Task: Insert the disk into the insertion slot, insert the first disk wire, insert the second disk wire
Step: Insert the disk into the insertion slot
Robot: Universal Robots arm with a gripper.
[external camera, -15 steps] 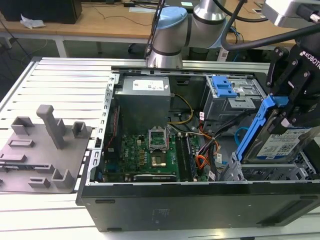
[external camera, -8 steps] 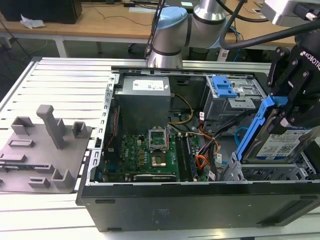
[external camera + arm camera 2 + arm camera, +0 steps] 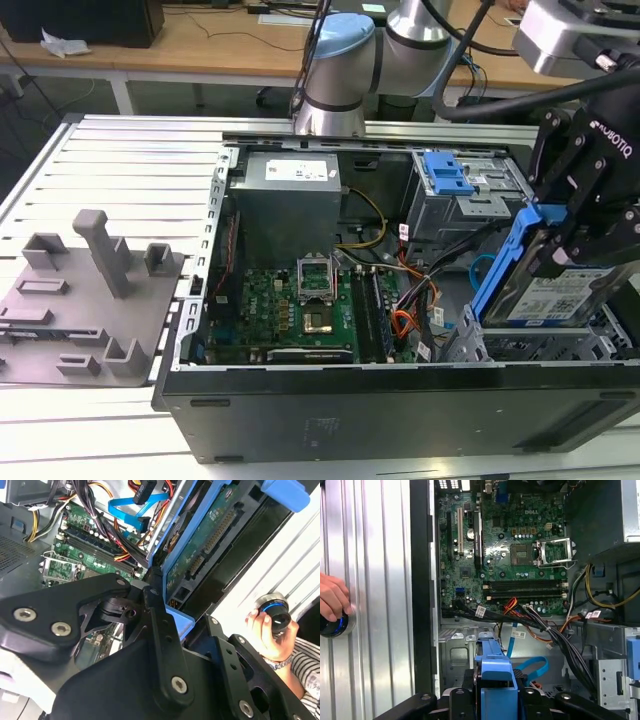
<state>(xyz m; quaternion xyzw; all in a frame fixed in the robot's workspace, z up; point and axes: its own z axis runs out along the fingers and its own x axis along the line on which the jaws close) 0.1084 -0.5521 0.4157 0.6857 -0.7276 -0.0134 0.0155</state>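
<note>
Between my fingers sits the disk (image 3: 548, 295): my hand (image 3: 562, 245) is clamped on its blue carrier frame. The drive hangs tilted, label face out in the exterior view, green circuit board showing in the second wrist view. Straight below my hand is the insertion slot (image 3: 478, 345), the low perforated silver bay. The disk's lower edge is right at the bay's top, but I can't quite tell if it touches. Just past the disk from my hand, the second disk wire (image 3: 125, 502) curls in a light-blue loop. Further out, by the motherboard (image 3: 505, 545), red and orange strands that look like the first disk wire (image 3: 511, 604) lie among black cables. Both wires sit clear of the disk. Off to the side, on the bench (image 3: 380, 580), a person's hand (image 3: 332, 597) rests on a blue-ringed knob (image 3: 335, 625).
</note>
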